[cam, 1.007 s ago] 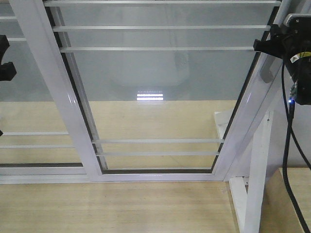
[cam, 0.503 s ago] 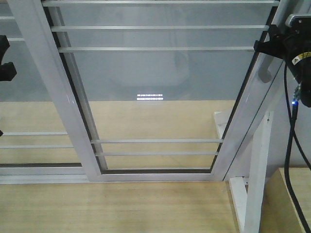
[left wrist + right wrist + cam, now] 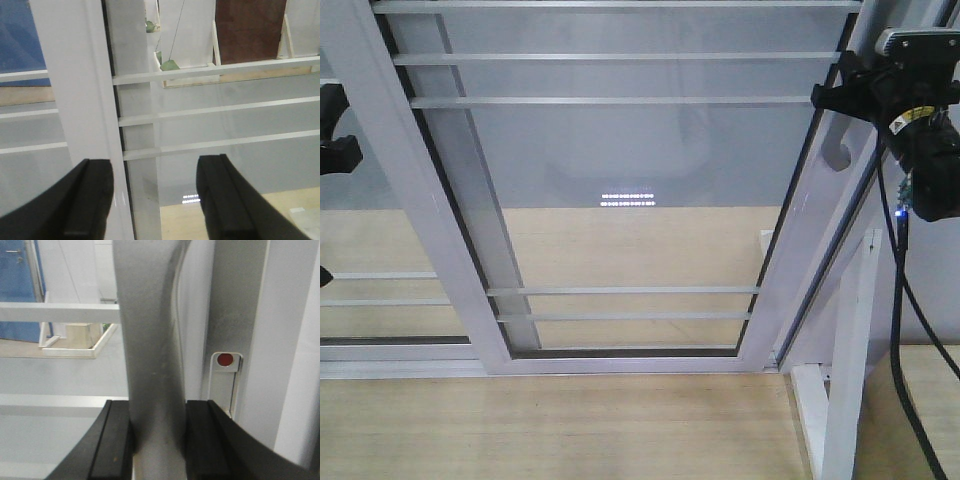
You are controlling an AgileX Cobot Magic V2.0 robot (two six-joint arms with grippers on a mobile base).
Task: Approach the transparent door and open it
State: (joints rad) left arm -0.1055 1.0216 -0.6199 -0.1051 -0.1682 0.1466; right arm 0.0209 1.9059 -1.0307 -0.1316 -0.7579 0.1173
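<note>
The transparent door (image 3: pixel 620 150) fills the middle of the front view: clear glass in a glossy white frame, with three thin white bars across the top and two low down. Its bottom rail sits along a track above the wooden floor (image 3: pixel 570 420). The view makes the frame lean, so its right stile runs from the upper right down toward the centre.

My right hand (image 3: pixel 830 98), black and high on the right, is at that stile, level with the curved silver-grey pull handle (image 3: pixel 838 150). In the right wrist view the handle rises as a broad grey strip, and my two black fingers (image 3: pixel 112 445) press against it from both sides, clamped on it. Just beside the handle, a small white plate carries a red dot (image 3: pixel 225 359).

A slanted white wooden support frame (image 3: pixel 850 330) stands to the right of the door, and a black cable (image 3: pixel 898 330) hangs down from my right arm in front of it.

My left hand (image 3: pixel 332 140) shows only at the left edge of the front view, clear of the handle. In the left wrist view its fingers (image 3: pixel 85 200) are spread wide with nothing between them. They face a white stile (image 3: pixel 75 90) and more barred glass.
</note>
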